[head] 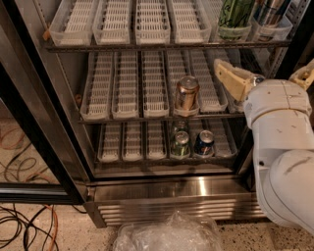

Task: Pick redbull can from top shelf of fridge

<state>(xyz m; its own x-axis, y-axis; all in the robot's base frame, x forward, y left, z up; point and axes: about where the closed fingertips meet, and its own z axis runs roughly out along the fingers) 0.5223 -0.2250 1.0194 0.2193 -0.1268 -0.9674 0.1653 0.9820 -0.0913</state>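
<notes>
The fridge (162, 193) stands open in front of me. Its top shelf (147, 45) carries a row of white slotted trays. The redbull can (269, 11), blue and silver, stands in the far-right tray, cut off by the frame's top edge, beside a tall green-and-black can (235, 13). My gripper (264, 69) is at the right, in front of the middle shelf and below the top shelf. It is open, with its tan fingers (230, 78) spread wide and holding nothing. A silver can lid (256, 79) shows between them; that can's sides are hidden.
A copper-gold can (187, 93) stands on the middle shelf, left of my gripper. A green can (180, 144) and a blue can (204, 142) sit on the lower shelf. The black door frame (34, 122) runs down the left. Cables (24, 225) and a clear plastic bag (169, 235) lie on the floor.
</notes>
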